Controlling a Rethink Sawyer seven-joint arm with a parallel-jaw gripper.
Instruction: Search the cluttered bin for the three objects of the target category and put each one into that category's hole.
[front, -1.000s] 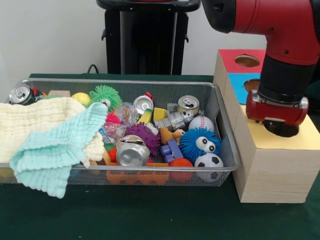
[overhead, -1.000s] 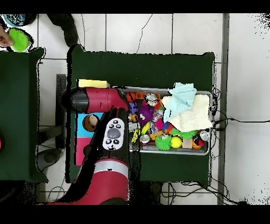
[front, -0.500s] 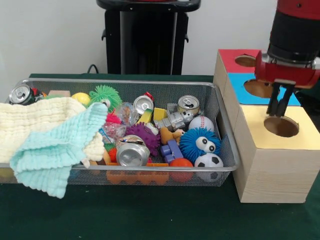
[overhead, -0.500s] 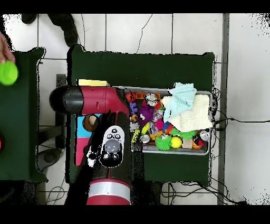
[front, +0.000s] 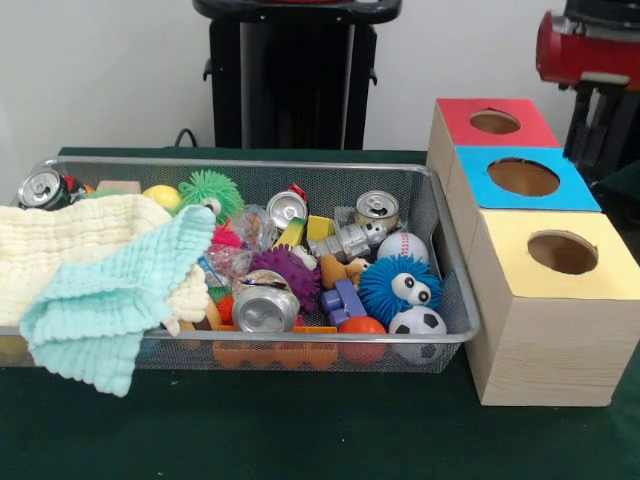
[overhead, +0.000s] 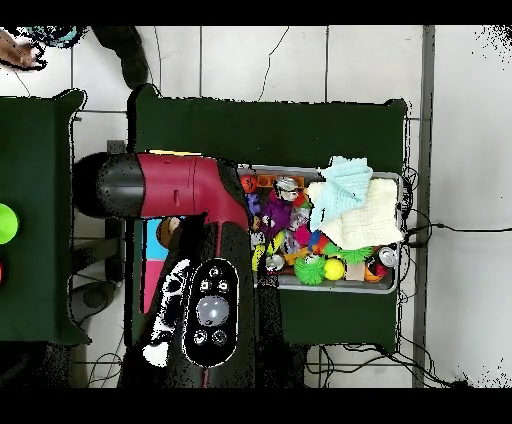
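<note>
— Green tabletop filled the front view, did it not? Where was the gripper?

— High at the picture's right edge, holding nothing. I could not tell whether its fingers were apart or together.

— And the holes?

— Below it and just to the picture's left: the red hole farthest back, then the blue hole, and the yellow hole lowest and closest to the camera. The wire bin sat well off to the left, with a soccer ball, a crushed can and a mint cloth inside.

— From overhead?

— The red arm hid the gripper. The bin lay beside the arm, cloths piled at its far end. A person's hand showed at the top corner.
</note>
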